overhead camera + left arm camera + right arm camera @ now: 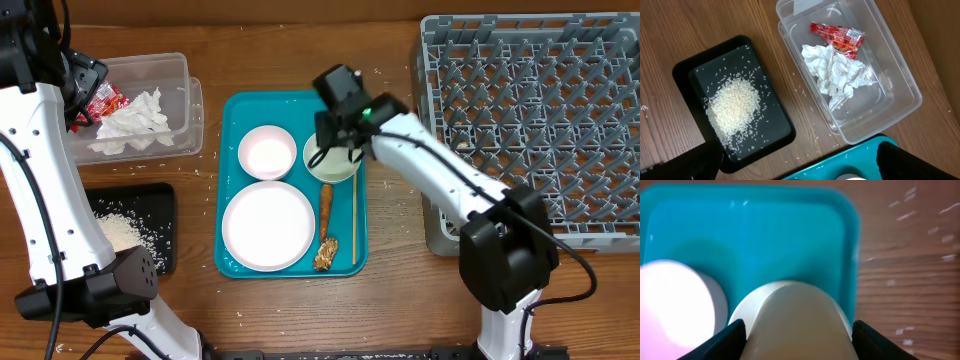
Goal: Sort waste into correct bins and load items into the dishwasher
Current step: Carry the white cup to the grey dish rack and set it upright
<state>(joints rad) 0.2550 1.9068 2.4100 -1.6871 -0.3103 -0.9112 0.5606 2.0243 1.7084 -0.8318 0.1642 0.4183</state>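
Overhead, the right claw [337, 143] is closing above the upright cup [328, 166] on the teal tray [235, 110].

The table [290, 45] was warm brown wood with fine darker grain. At centre, the flat tray [232, 115] was bright teal. On it the large plate [268, 226] was white, the pink-tinted bowl [267, 153] white with a rosy cast, and the cream bowl [330, 162] pale yellowish. The food scrap [326, 215] was orange-brown, mottled darker at its lower end. At upper left, the clear tub [192, 110] held a white napkin [130, 125] and a glossy red wrapper [104, 100] with small pale markings. At lower left, white rice [118, 232] speckled the black tray [160, 215]. On the right, the rack [530, 110] was grey, a regular grid.
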